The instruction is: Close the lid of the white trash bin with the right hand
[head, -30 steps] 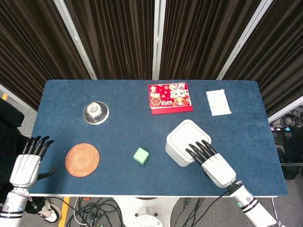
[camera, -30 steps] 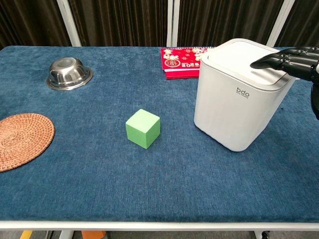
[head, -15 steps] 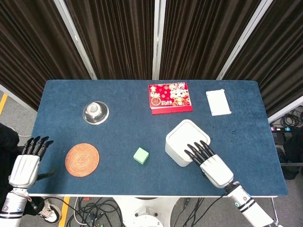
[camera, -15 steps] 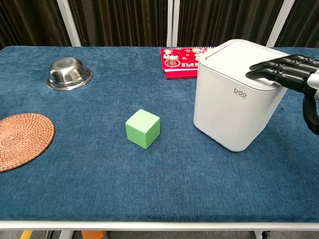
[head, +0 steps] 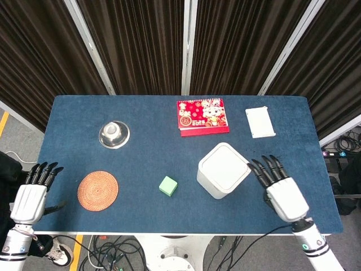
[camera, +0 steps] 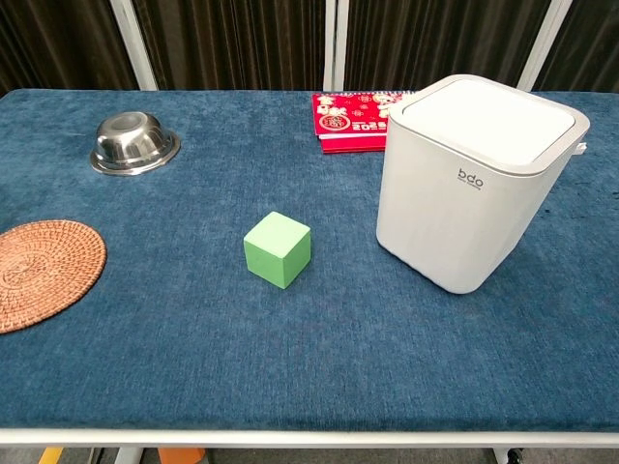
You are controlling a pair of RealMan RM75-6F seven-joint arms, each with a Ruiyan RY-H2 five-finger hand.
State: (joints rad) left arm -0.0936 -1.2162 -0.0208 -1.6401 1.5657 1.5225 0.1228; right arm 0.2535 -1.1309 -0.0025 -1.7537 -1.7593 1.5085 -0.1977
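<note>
The white trash bin (head: 223, 170) (camera: 470, 187) stands right of the table's middle with its lid (camera: 488, 111) lying flat and shut on top. My right hand (head: 279, 187) hovers to the bin's right, apart from it, fingers spread and empty; the chest view does not show it. My left hand (head: 34, 193) hangs beyond the table's left front corner, fingers extended, holding nothing.
A green cube (head: 168, 186) (camera: 278, 249) sits left of the bin. A woven coaster (head: 98, 191) and a steel bowl (head: 114, 134) lie on the left. A red calendar (head: 202, 116) and a white card (head: 260, 122) rest at the back of the blue table (head: 141, 158).
My right hand lifted off the bin lid and drew away to the right, leaving the chest view. The lid stays flat. The left hand has not moved.
</note>
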